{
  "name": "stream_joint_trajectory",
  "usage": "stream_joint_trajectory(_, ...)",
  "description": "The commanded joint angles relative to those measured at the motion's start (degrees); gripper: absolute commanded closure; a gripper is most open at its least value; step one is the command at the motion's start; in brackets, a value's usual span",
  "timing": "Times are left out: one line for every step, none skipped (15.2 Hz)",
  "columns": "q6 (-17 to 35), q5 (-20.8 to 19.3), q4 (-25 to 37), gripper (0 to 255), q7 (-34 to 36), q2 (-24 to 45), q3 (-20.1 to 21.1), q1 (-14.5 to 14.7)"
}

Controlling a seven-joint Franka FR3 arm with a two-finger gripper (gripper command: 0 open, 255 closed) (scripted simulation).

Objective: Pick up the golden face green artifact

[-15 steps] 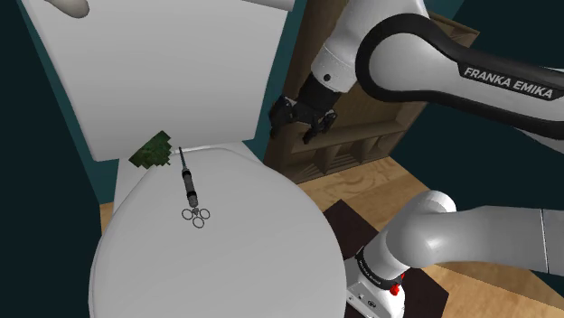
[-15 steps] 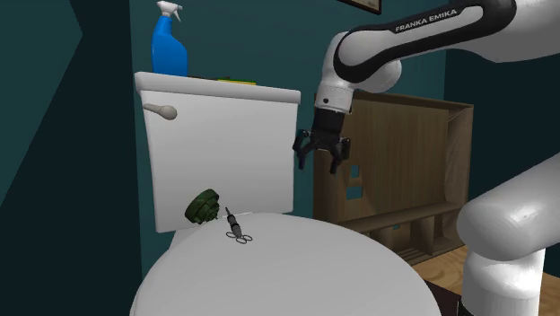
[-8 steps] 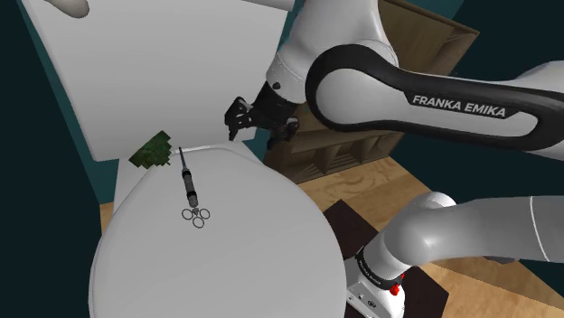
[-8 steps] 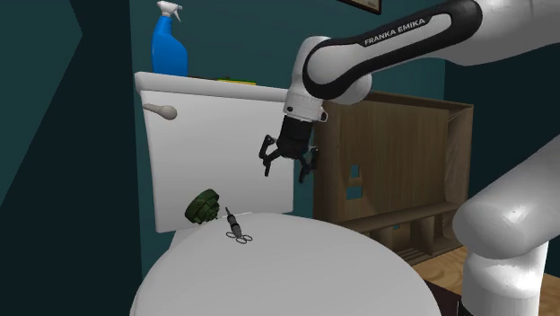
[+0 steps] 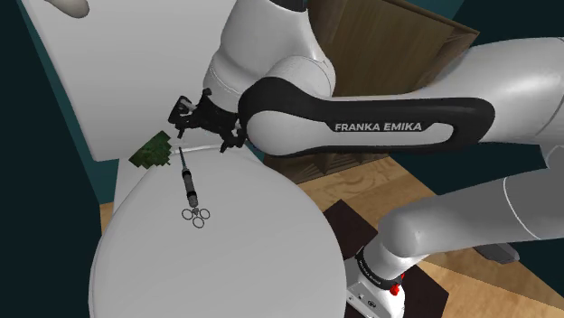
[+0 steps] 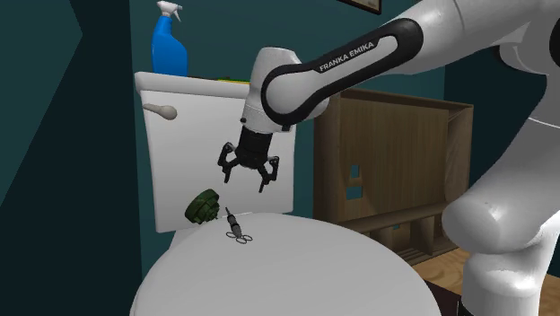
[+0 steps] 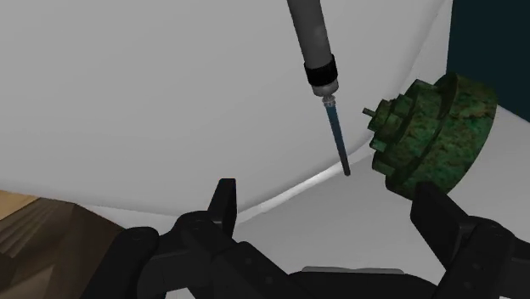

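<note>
While gripper [image 6: 246, 178] hovers wide open, empty, above and right of green artifact [image 6: 203, 206] at far edge of toilet lid [image 5: 235, 244]: finger may clip syringe [image 5: 188, 181] just beside; artifact, seemingly on edge, may roll.

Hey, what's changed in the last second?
The end effector swung leftward in both exterior views, from beside the wooden cabinet toward the green artifact, open and holding nothing. The artifact, slim dark tool and blue spray bottle stayed put.
</note>
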Motion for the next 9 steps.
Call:
stream_joint_trajectory(1.9, -4.2, 2.9, 0, 6.3, 3.3, 6.2, -4.8)
stream_joint_trajectory(2.6, -7.2, 4.8, 0, 9.7, 5.4, 10.1, -8.2)
stream_joint_trajectory(3.1, -10.6, 6.8, 0, 13.4, 7.7, 14.8, -12.2)
stream_joint_trajectory(3.4, -14.6, 8.9, 0, 17.4, 10.2, 20.5, -17.2)
stream_joint_trajectory(3.3, -19.3, 11.2, 0, 21.8, 13.0, 28.5, -24.4)
stream_joint_trajectory(3.1, -22.5, 13.6, 0, 25.1, 14.4, 40.5, -35.8)
stream_joint_trajectory(3.2, -21.6, 16.0, 0, 25.7, 12.7, 50.4, -46.2)
stream_joint_trajectory(3.6, -17.8, 15.9, 0, 23.3, 10.2, 47.2, -43.8)
stream_joint_trajectory(4.4, -17.1, 15.3, 0, 23.0, 9.6, 47.4, -44.1)
